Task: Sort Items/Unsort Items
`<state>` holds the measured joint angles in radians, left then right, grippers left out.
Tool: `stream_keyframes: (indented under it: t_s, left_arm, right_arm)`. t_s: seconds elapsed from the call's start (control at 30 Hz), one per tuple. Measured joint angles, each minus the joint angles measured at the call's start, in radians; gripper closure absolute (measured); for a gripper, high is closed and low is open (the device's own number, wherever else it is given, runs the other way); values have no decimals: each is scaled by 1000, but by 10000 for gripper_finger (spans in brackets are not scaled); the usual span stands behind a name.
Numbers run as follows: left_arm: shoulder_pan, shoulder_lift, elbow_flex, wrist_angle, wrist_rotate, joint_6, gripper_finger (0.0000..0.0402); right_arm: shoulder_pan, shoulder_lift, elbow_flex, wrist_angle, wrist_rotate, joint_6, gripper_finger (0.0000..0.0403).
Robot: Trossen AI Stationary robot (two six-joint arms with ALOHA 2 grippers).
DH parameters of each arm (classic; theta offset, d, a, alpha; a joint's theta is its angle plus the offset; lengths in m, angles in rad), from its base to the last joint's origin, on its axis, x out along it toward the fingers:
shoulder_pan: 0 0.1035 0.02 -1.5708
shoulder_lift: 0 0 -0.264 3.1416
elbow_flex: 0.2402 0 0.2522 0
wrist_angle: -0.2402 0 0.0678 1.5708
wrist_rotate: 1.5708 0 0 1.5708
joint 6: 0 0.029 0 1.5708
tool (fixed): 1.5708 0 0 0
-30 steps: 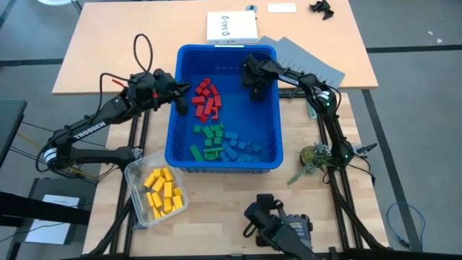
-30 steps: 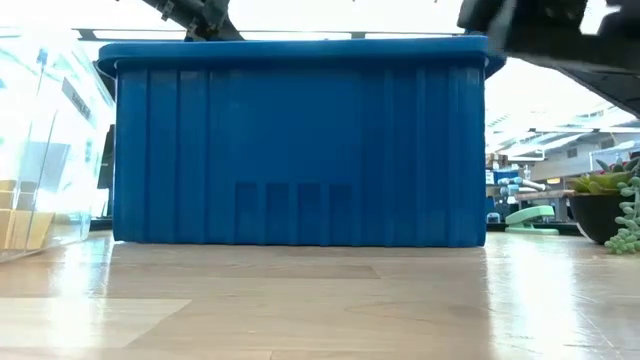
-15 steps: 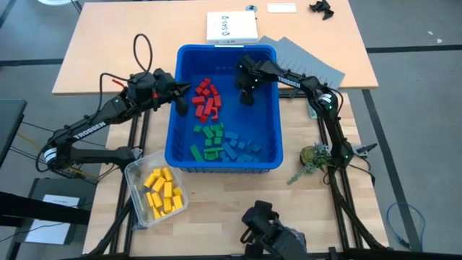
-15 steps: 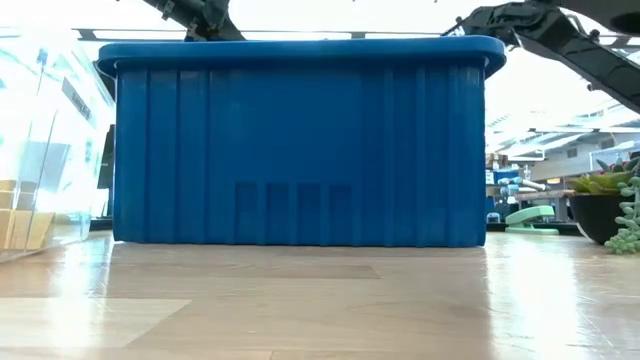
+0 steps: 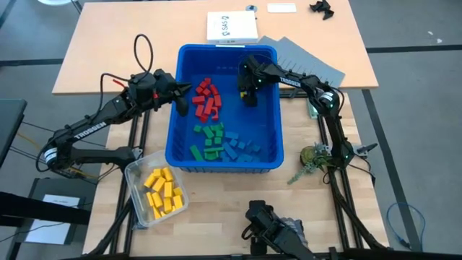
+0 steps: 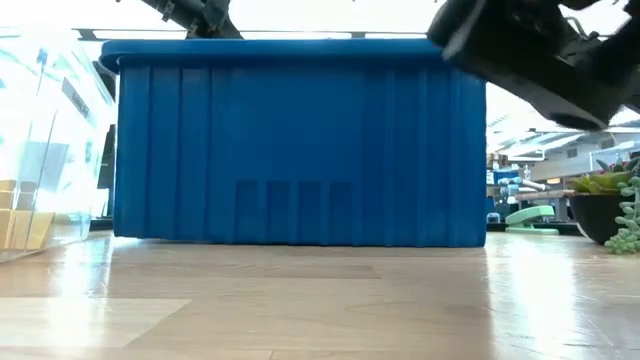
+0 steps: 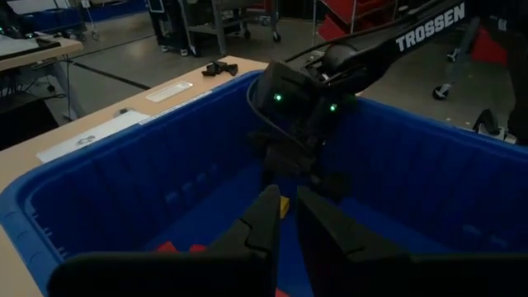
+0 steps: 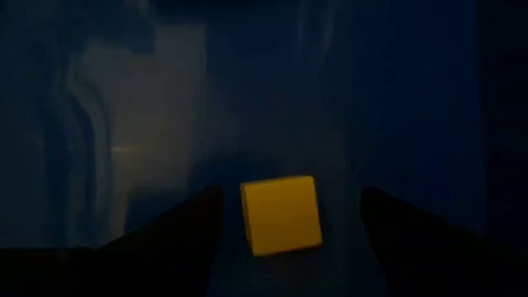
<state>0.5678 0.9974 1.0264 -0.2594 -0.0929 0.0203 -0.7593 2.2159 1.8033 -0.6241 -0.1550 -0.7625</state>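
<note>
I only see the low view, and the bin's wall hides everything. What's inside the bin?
Observer: Three piles: red blocks, green blocks and blue blocks.
Operator: No yellow ones?
Observer: One yellow block sits between the open fingers of the right gripper, in the far part of the bin. The fingers don't touch it.
Operator: Where are the other yellows?
Observer: The yellow pile is in a clear tub outside the bin, by its near left corner.
</note>
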Motion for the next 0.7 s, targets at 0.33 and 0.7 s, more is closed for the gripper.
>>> stream_keyframes:
  t_s: [0.33, 0.7]
  left_arm:
    - [0, 0, 0, 8, 0, -3, 351]
    - [0, 0, 0, 7, 0, -3, 351]
  right_arm:
    - [6, 0, -24, -11, 47, -26, 156]
    - [60, 10, 118, -122, 201, -69, 133]
